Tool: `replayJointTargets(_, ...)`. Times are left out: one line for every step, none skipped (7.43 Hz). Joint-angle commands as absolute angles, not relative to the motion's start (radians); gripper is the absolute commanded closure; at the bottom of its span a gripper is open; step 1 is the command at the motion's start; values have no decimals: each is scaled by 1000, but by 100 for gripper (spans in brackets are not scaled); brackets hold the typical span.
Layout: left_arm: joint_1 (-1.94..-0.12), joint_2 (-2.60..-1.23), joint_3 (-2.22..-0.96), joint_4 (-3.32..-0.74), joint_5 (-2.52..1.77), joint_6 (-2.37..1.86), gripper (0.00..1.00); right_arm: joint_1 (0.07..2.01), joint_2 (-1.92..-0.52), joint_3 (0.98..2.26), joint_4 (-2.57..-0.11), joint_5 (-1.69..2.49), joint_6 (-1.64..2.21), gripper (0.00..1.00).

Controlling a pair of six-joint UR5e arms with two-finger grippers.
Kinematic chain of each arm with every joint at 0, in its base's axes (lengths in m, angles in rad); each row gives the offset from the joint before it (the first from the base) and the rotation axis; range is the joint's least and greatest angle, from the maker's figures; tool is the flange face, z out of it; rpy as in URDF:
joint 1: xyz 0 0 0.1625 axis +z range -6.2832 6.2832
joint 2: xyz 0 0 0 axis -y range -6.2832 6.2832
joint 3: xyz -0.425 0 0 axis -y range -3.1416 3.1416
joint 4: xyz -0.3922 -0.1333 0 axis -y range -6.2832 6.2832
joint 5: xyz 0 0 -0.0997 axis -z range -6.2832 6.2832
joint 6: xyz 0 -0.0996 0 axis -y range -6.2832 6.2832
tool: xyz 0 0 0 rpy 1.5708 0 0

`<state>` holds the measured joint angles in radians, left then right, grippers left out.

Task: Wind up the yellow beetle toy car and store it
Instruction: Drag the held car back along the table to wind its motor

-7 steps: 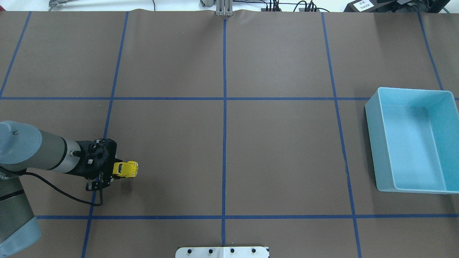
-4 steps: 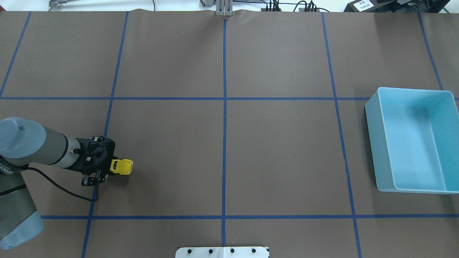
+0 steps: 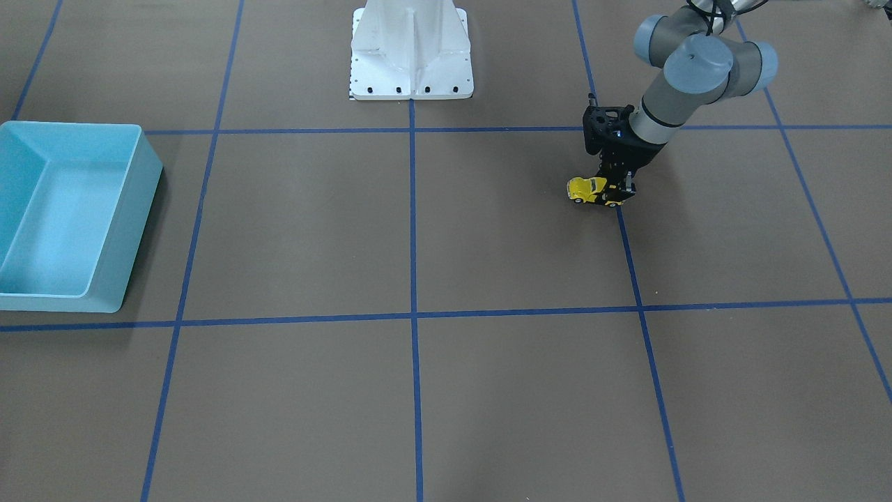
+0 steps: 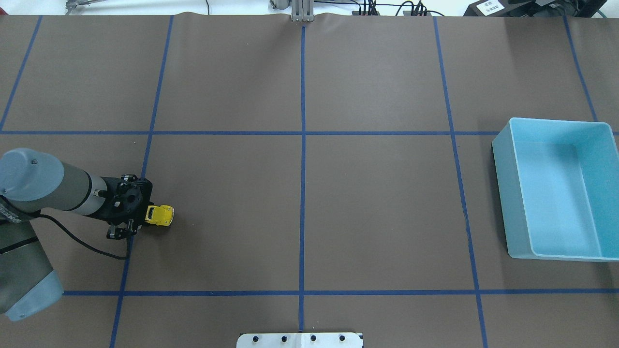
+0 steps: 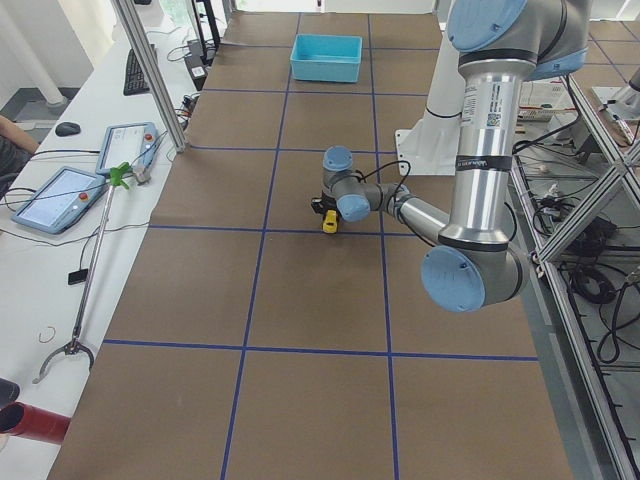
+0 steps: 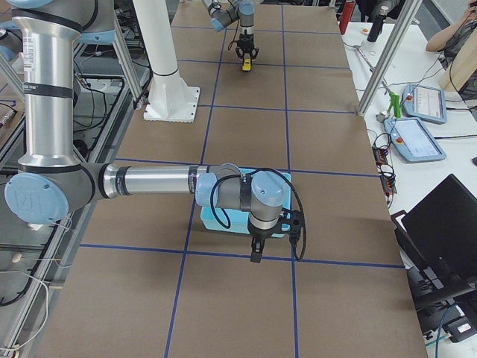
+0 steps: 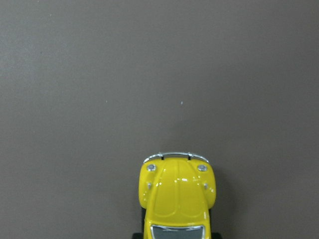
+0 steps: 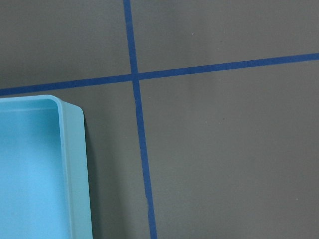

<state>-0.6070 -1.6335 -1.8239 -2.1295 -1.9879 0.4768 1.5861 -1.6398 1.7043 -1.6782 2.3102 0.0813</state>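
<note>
car: yellow beetle toy car [image 4: 160, 215] wheels down on the counter [image 4: 387, 203], left part, middle row of the blue tape grid [image 4: 303, 193], just right of a tape line
car heading: nose toward the robot's right, i.e. toward the counter's middle; left wrist view shows the hood, chrome bumper, two headlights and top of the windscreen, rear cut off at the bottom edge
left tool: left tool [image 3: 617, 187] points down at the car's rear, fingers on either side of the tail, pinching it; black wrist block right behind and above
left arm: comes in low from the counter's left edge, grey links, black cable looping under it
right tool: right tool [image 6: 256, 256] seen only in the right side view, hangs pointing down over bare counter just beside the near wall of the bin; spread or pressed together: cannot tell
right wrist view: corner of the bin, a tape crossing, brown counter; no fingers in frame
bin: light blue bin [image 4: 503, 193] at the counter's right edge, open top, nothing visible inside
car vs bin: well apart, opposite ends of the counter
base: white robot pedestal [image 3: 411, 52] at the middle of the robot's side
off counter: tablets and a long grabber stick on the white side bench in the left side view
</note>
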Motion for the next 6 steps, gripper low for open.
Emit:
replayJointTargets(-614,-1632,-1819,-2149,-1993,474,76,1586,-1640,1704,-1678,2310,81,0)
replayJointTargets(-617,-1631,-1801,-2173,-2002,472,76,1586,-1640,1704,-1678,2310,81,0)
replayJointTargets(-621,-1631,-1799,-2175,-2016,474,76,1586,-1640,1704,-1678,2310,81,0)
replayJointTargets(-623,-1625,-1793,-2189,-2017,474,76,1586,-1640,1704,-1678,2310,81,0)
replayJointTargets(-623,-1623,-1790,-2191,-2017,474,76,1586,-1640,1704,-1678,2310,81,0)
replayJointTargets(-624,-1621,-1789,-2191,-2023,474,76,1586,-1640,1704,-1678,2310,81,0)
